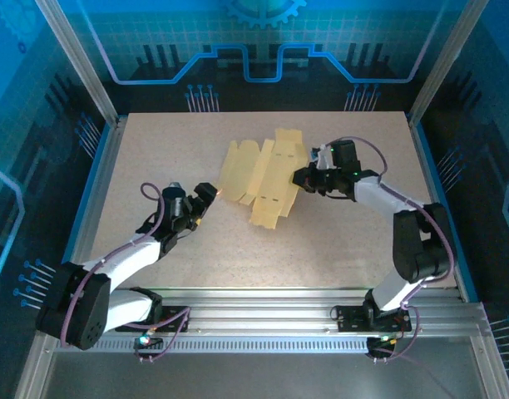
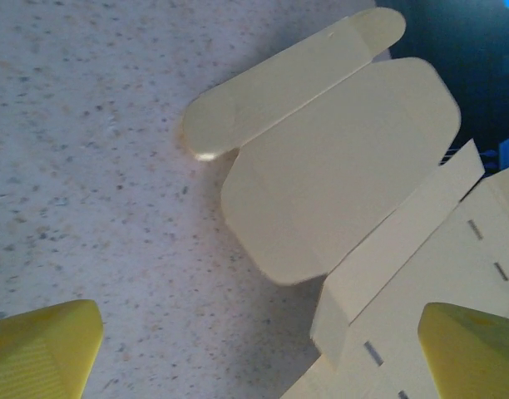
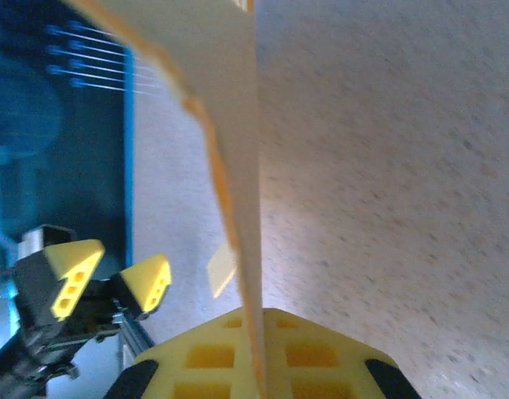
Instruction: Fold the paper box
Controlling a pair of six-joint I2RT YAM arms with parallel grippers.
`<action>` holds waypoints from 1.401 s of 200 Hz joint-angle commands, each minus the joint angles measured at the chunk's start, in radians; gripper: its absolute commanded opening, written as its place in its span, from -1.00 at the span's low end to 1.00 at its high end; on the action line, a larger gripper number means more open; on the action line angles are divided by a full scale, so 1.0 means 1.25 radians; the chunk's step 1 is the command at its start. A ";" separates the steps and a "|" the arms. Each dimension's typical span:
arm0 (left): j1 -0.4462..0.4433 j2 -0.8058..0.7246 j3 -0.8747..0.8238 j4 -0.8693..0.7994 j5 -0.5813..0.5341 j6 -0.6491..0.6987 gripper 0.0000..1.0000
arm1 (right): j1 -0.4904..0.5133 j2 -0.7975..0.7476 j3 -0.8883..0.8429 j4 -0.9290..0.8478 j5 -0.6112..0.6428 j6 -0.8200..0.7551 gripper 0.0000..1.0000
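Observation:
The paper box (image 1: pixel 261 174) is a flat pale yellow die-cut sheet with flaps and slots, lying mid-table. My right gripper (image 1: pixel 303 177) is shut on its right edge. In the right wrist view the sheet (image 3: pixel 234 158) runs edge-on and lifted, pinched between that gripper's (image 3: pixel 260 353) yellow pads. My left gripper (image 1: pixel 203 202) stands open just left of the sheet, with nothing between its fingers. In the left wrist view its fingertips (image 2: pixel 45 349) are spread wide, and the rounded flaps (image 2: pixel 346 166) lie ahead on the table. The right fingertip (image 2: pixel 475 349) is over the slotted panel.
The speckled tabletop (image 1: pixel 155 158) is ringed by an aluminium frame with blue walls (image 1: pixel 96 83). The left arm's yellow fingers (image 3: pixel 76 274) show beyond the sheet in the right wrist view. A rail (image 1: pixel 304 303) runs along the near edge by the arm bases.

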 commanded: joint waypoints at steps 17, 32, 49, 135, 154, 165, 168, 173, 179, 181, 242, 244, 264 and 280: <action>0.005 0.017 0.003 0.198 0.090 -0.028 0.98 | -0.013 -0.063 -0.028 0.174 -0.109 0.030 -1.00; 0.002 0.037 -0.007 0.284 0.108 -0.048 0.98 | -0.014 -0.084 -0.024 0.186 -0.121 0.031 -1.00; -0.014 0.053 0.009 0.324 0.106 -0.058 0.98 | -0.014 -0.106 -0.022 0.215 -0.142 0.048 -1.00; -0.051 0.251 0.097 0.663 0.127 -0.261 0.98 | -0.015 -0.177 -0.011 0.311 -0.175 0.142 -1.00; -0.050 0.268 0.112 0.710 0.103 -0.263 0.98 | -0.014 -0.186 -0.019 0.333 -0.189 0.161 -1.00; -0.043 0.276 0.122 0.721 0.101 -0.271 0.98 | -0.013 -0.193 -0.025 0.336 -0.193 0.163 -1.00; -0.041 0.280 0.124 0.728 0.101 -0.271 0.98 | -0.014 -0.196 -0.026 0.336 -0.194 0.163 -1.00; -0.037 0.288 0.126 0.739 0.101 -0.276 0.98 | -0.014 -0.198 -0.029 0.335 -0.194 0.161 -1.00; -0.033 0.295 0.126 0.757 0.099 -0.284 0.97 | -0.015 -0.202 -0.032 0.333 -0.196 0.160 -1.00; -0.031 0.299 0.125 0.764 0.097 -0.287 0.96 | -0.014 -0.204 -0.032 0.332 -0.197 0.159 -1.00; -0.007 0.350 0.117 0.870 0.103 -0.334 0.32 | -0.014 -0.224 -0.048 0.320 -0.208 0.154 -1.00; -0.007 0.352 0.117 0.870 0.102 -0.333 0.27 | -0.014 -0.224 -0.048 0.320 -0.208 0.154 -1.00; -0.007 0.342 0.111 0.871 0.101 -0.320 -0.07 | -0.013 -0.222 -0.044 0.310 -0.209 0.153 -1.00; -0.007 0.335 0.109 0.867 0.106 -0.306 -0.32 | -0.012 -0.220 -0.039 0.288 -0.203 0.142 -1.00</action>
